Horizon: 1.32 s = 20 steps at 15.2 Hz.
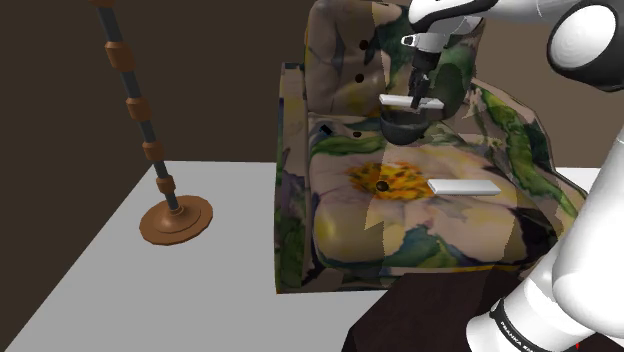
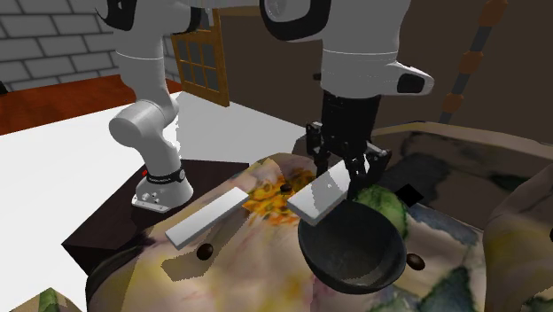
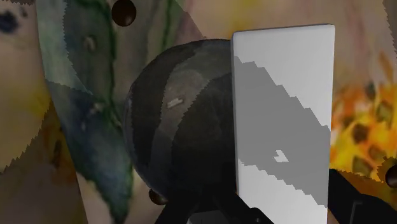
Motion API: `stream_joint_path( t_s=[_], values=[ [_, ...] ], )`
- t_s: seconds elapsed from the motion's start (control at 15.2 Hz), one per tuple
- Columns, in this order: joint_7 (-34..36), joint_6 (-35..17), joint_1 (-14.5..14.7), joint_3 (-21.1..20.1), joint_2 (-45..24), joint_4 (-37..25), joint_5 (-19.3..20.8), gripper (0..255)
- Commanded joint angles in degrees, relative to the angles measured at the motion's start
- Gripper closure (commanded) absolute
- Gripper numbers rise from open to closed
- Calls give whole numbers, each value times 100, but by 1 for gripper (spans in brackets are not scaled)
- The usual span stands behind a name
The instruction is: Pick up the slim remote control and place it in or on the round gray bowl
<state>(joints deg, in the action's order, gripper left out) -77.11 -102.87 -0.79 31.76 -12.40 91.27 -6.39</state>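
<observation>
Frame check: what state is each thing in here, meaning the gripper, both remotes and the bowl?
gripper: shut on the held remote.
held remote: lifted, over the bowl's rim.
second remote: lying flat on the chair seat, untouched.
bowl: on the seat, nothing inside.

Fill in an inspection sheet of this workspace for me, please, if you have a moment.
Surface: floral armchair seat.
Job's things: white remote held above the dark round bowl, which sits on the seat.
Clutter: second white bar lying flat on the seat.
Grippers: pincer shut on the remote.
Cables: nothing seen.
Surroundings: brown lamp stand on pale floor; brick wall; wooden paned door.
</observation>
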Motion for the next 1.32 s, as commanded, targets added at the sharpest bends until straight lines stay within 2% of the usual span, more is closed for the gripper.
stream_joint_path(
  t_s=[0.0, 0.13, 0.99, 1.25],
  values=[
    [-281, 194, -260, 40, -509, -630, -282, 255],
    [-485, 442, -566, 28, -1041, -1343, -548, 255],
    [-549, -572, -473, -33, -1080, -353, -596, 255],
    [-549, -572, -473, -33, -1080, -353, -596, 255]
  ],
)
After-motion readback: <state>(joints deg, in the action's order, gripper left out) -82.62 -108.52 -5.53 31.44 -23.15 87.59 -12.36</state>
